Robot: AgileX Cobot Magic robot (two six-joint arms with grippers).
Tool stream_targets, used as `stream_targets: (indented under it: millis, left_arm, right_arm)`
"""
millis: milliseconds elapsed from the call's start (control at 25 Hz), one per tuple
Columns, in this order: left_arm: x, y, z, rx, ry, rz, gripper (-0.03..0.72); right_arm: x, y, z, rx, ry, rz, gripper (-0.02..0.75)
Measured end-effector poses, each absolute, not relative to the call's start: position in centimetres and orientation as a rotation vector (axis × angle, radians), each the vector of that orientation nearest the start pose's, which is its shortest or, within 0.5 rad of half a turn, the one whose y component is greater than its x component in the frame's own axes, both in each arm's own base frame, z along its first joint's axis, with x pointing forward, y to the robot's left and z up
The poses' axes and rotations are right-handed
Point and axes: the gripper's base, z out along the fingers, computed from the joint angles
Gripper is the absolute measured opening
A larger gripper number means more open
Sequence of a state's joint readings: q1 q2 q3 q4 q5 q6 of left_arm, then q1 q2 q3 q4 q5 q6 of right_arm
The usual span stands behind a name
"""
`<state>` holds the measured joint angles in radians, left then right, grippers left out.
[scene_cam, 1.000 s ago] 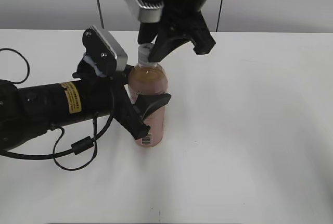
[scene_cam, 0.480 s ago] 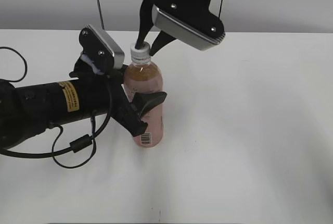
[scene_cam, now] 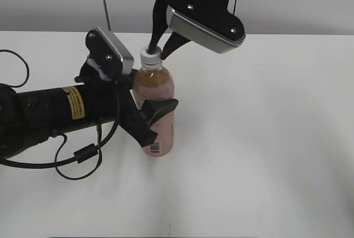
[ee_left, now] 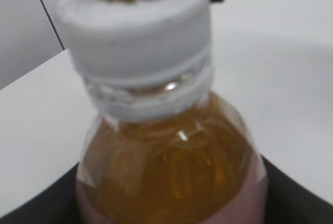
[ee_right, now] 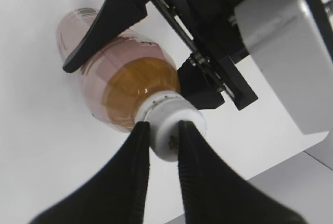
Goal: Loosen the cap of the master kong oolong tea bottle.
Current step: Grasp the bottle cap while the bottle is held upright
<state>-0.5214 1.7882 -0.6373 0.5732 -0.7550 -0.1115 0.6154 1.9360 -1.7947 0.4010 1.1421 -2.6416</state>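
Note:
The master kong oolong tea bottle (scene_cam: 157,91) stands upright on the white table, amber tea above a pink label with a barcode. My left gripper (scene_cam: 156,112) is shut on its body from the left. In the left wrist view the bottle (ee_left: 171,166) fills the frame, with the black jaws at the lower corners (ee_left: 171,208). The white cap (scene_cam: 150,56) is on the neck. My right gripper (scene_cam: 157,47) comes down from above and is shut on the cap. In the right wrist view its two black fingers (ee_right: 162,133) pinch the cap (ee_right: 165,130) above the bottle (ee_right: 130,88).
The left arm lies low across the table's left side, with a black cable (scene_cam: 83,155) looped beside it. The white table (scene_cam: 265,138) stretches to the right and front. A grey wall runs along the back.
My right gripper has turned a long way round the bottle's axis while on the cap, most of it in the first half second. The bottle shifted slightly. The left gripper keeps its hold.

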Motion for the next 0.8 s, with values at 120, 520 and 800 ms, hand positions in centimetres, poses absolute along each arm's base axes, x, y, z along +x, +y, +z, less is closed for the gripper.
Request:
stream_targets:
  millis: [120,520,800]
  left_arm:
    - [25.7,-18.8,15.0,1.058,1.661,-0.496,0.456]
    - [25.7,-19.0,15.0,1.095,1.642,-0.490,0.456]
    - [25.7,-19.0,15.0,1.100,1.643,-0.488,0.456]
  right_arm:
    - [32.4,26.7,30.6,-2.624,0.032,-0.130,0.153]
    - [31.3,25.8,32.3,-2.614,0.324,-0.057,0.363]
    - [30.5,25.3,35.6,-2.135,1.314,0.167,0.398]
